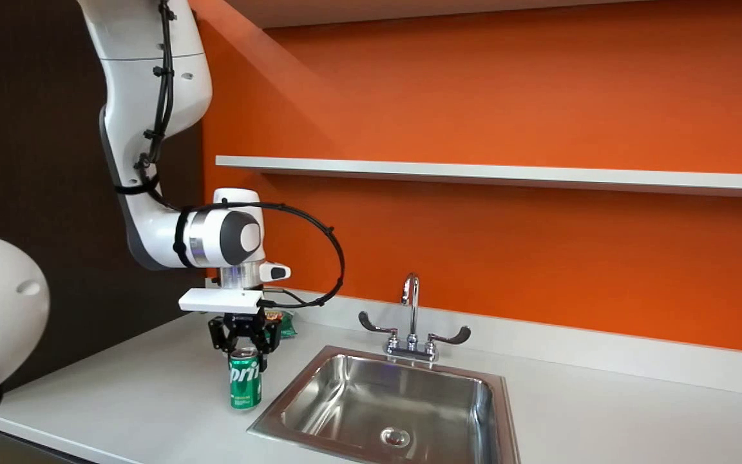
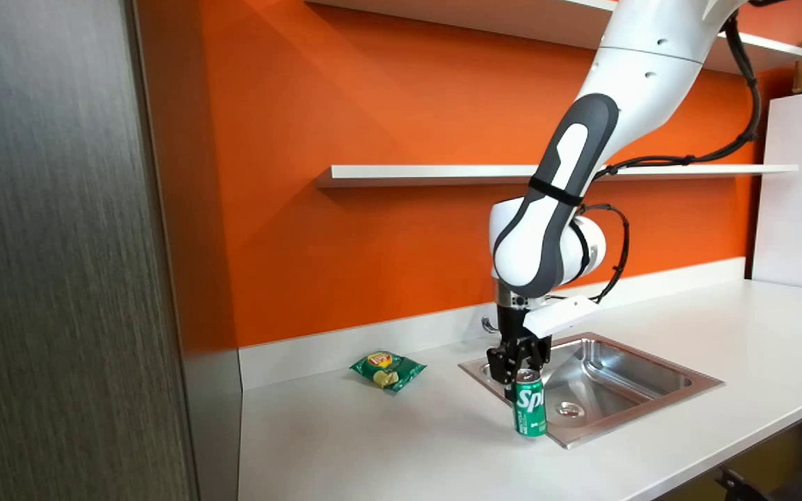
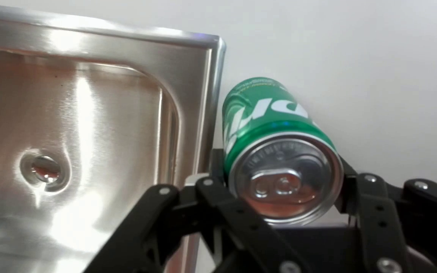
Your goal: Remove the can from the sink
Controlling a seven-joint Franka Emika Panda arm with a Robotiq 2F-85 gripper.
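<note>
One broad orange wall (image 1: 506, 90) spans the back in both exterior views, with the white counter (image 1: 145, 380) running along below it and a dark, grained panel (image 2: 60, 250) standing at the counter's end. A white shelf (image 1: 493, 172) crosses the wall well above the counter. The white arm (image 1: 127, 148), with black cables (image 1: 165, 90) strapped along it, reaches down toward the side of the steel sink (image 1: 409, 380), which is set into the counter. Behind the basin rises a chrome faucet (image 1: 413, 332), flanked by dark-ended levers (image 1: 455, 337). A green chip bag (image 2: 387, 370) lies on the counter between the panel and the sink, near the wall; in an exterior view the black jaws partly hide it. Those jaws point downward and pinch the green can (image 1: 245, 386) by its upper part, a side of them against either flank in the wrist view. The can is upright and outside the sink, just beside the rim (image 3: 195, 98) and near a front corner. I cannot tell whether its base touches the counter or hangs slightly above it. White letters cross its side, only some of them in sight. Smaller is the round drain (image 1: 395, 437) in the basin floor, and smallest the pull tab (image 3: 274, 181) on the can's top.
</note>
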